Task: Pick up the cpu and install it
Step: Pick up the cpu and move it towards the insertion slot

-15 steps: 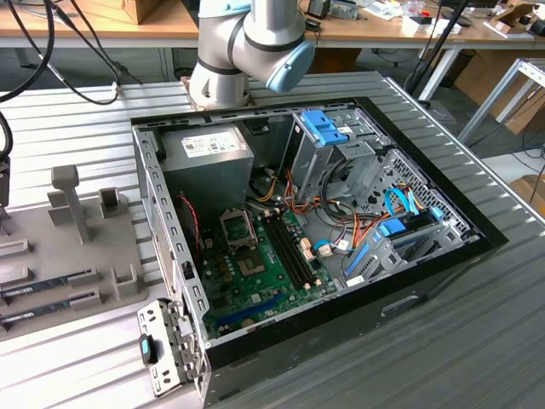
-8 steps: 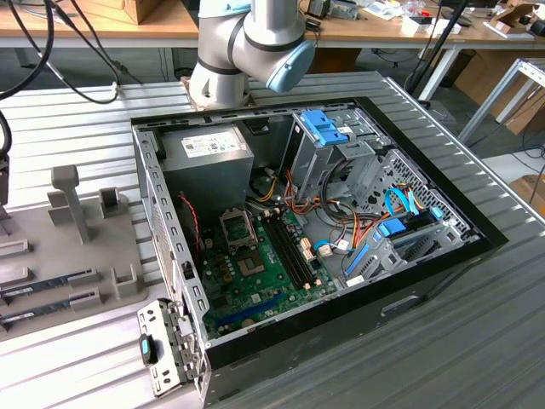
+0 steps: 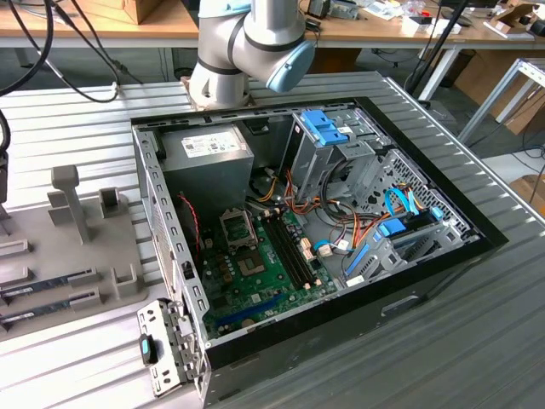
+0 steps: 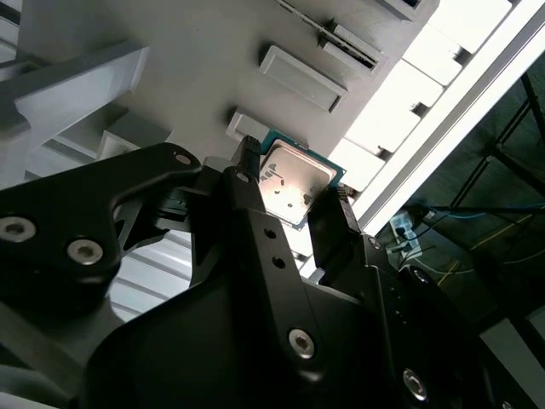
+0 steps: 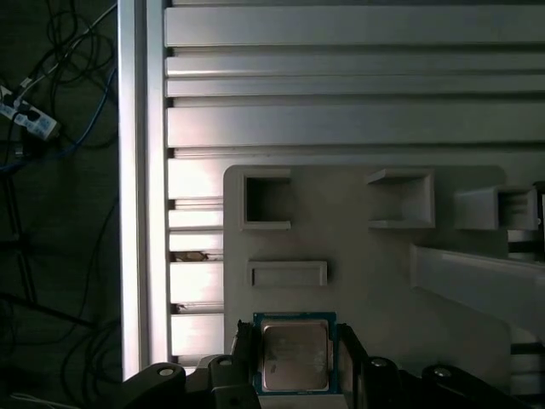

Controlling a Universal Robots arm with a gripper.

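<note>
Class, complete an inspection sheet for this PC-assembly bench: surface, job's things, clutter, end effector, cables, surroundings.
Surface: ribbed aluminium table carrying a grey fixture tray and an open computer case.
Job's things: cpu, silver top showing, over the tray; the motherboard lies exposed inside the case.
Clutter: memory sticks slotted in the tray.
End effector: end effector shut on the cpu, one finger at each of two opposite edges; the chip is lifted off the tray.
Cables: orange and red wires inside the case; loose cables on the floor beside the table.
Surroundings: wooden benches behind the arm.
</note>
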